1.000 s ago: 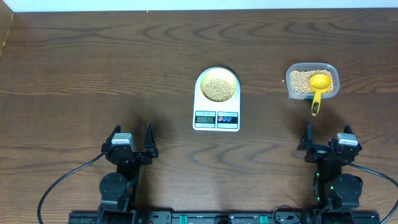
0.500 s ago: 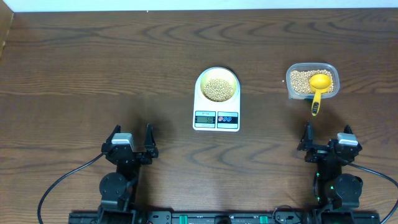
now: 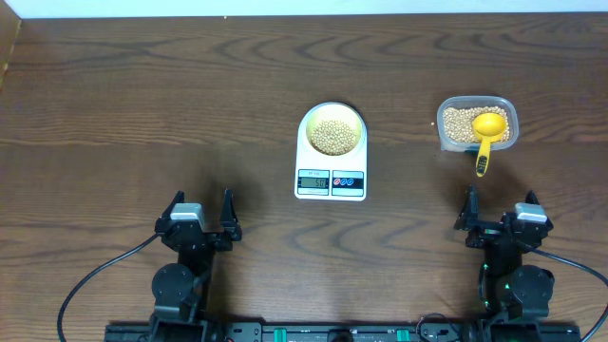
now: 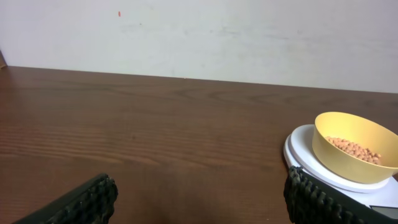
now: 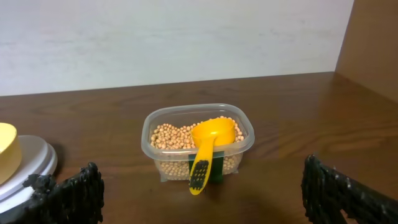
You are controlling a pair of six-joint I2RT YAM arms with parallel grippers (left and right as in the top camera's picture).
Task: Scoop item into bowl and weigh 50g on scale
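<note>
The pale-yellow bowl sits on the white scale at the table's middle, with a heap of tan beans in it. More beans fill a clear tub at the right, where a yellow scoop rests with its handle over the near rim. My left gripper is open at the near left, empty. My right gripper is open below the tub, empty.
The scale's display faces the near edge. A white wall stands behind the wooden table. A wooden panel rises at the far right of the right wrist view.
</note>
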